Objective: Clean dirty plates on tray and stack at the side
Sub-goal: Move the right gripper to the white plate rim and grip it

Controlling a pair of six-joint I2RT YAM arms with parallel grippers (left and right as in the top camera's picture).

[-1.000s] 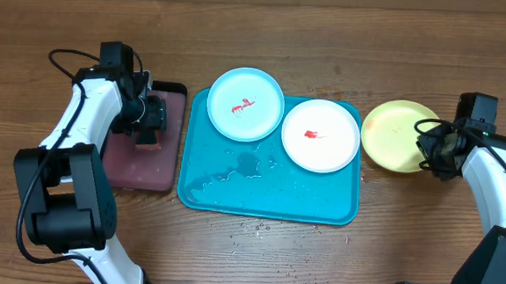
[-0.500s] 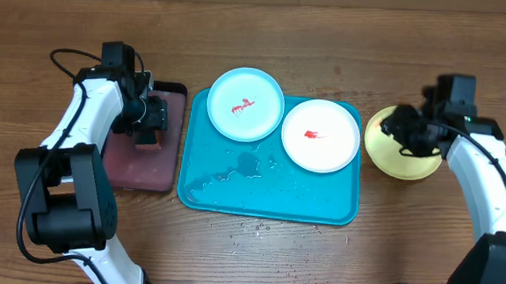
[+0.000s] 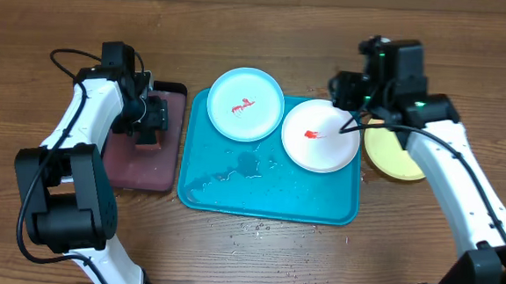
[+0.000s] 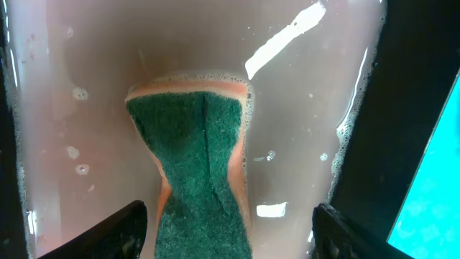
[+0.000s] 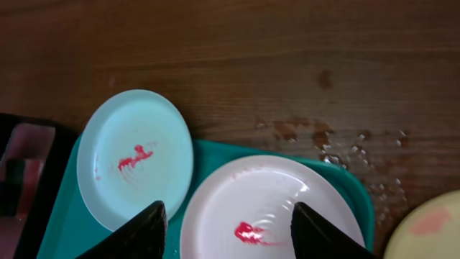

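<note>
A light blue plate (image 3: 246, 104) (image 5: 135, 158) and a white plate (image 3: 320, 135) (image 5: 273, 208) lie on the turquoise tray (image 3: 267, 191) (image 5: 208, 147), each with a red smear. The yellow-green plate (image 3: 393, 155) (image 5: 431, 223) rests on the wood right of the tray, partly under my right arm. Above the white plate's far right rim hovers my right gripper (image 3: 346, 93) (image 5: 233, 234), open and holding nothing. My left gripper (image 3: 151, 121) (image 4: 226, 237) stands open astride a green-and-orange sponge (image 4: 201, 165), its fingers (image 4: 108, 230) apart from the sponge.
The sponge lies in a black-rimmed pinkish tray (image 3: 141, 166) (image 4: 93, 86) of soapy water, left of the turquoise tray. Wet patches mark the turquoise tray's middle (image 3: 243, 166). Water drops dot the wood in front of it (image 3: 257, 226) and behind it (image 5: 323, 140).
My right arm swung left from the yellow-green plate to above the white plate, and its jaws widened. The left arm and sponge have not moved.
</note>
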